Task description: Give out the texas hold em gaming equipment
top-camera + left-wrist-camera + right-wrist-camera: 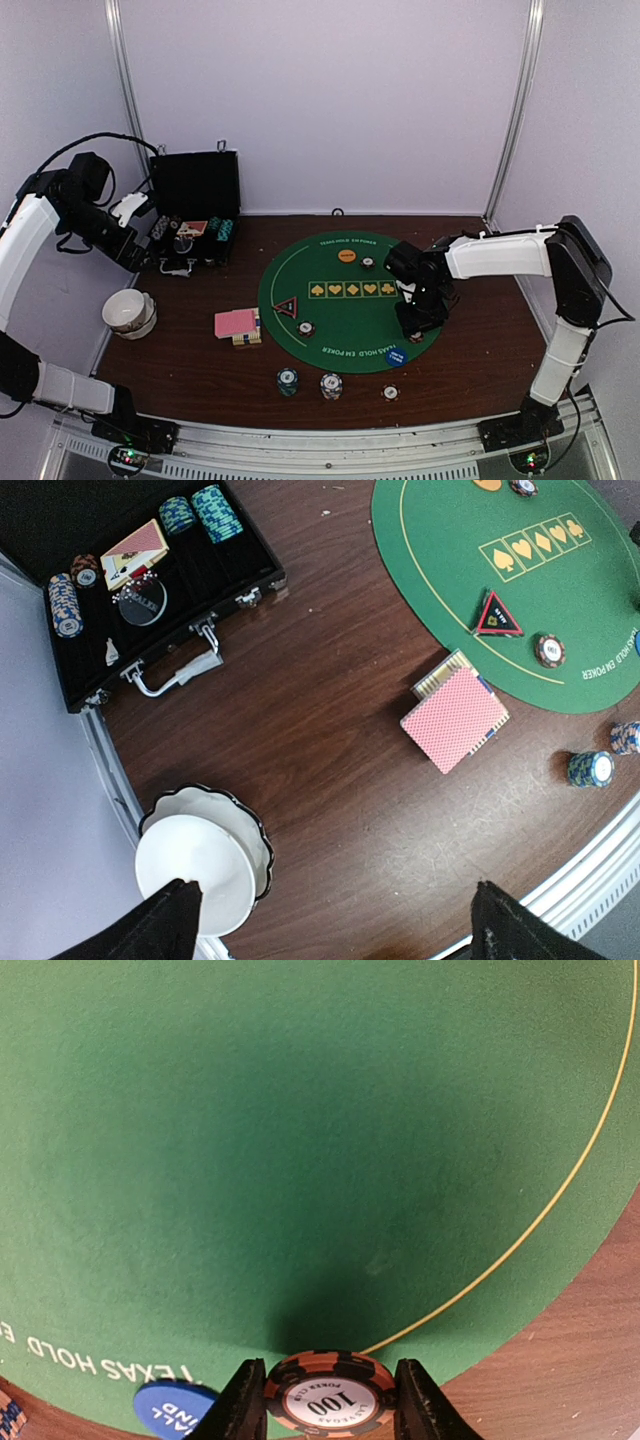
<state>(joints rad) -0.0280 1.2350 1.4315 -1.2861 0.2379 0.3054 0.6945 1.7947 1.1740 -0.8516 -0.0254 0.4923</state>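
Top external view, from the biggest thing down: the dark wooden table carries a round green felt mat printed with card suits. A black hard case lies open at the far left, with more chips and cards in its slots. A white bowl sits near the left edge.

The pink-red-backed deck rests just off the mat's left rim. On the mat are a red-black triangle marker, an orange disc, a blue disc and two single chips. Two short chip stacks and a single chip are on bare wood near the front edge.

The left gripper is spread wide and holds nothing. It hangs over the wood between bowl and deck.

The right gripper is clenched on a brown-red 100 chip, pinched flat by its rim. It is low over the mat's near right border, just beside the blue disc. I cannot tell whether the chip touches the felt.

What could go wrong from here, in my judgement:
- The rim pinch is thin, so a slight tilt could let the chip slide out.
- Let go from any height, the chip could land on edge and roll off the felt onto wood.
- The chip could also come down overlapping the blue disc, because the two are so close.
- Fingers opening unevenly could drag it sideways.
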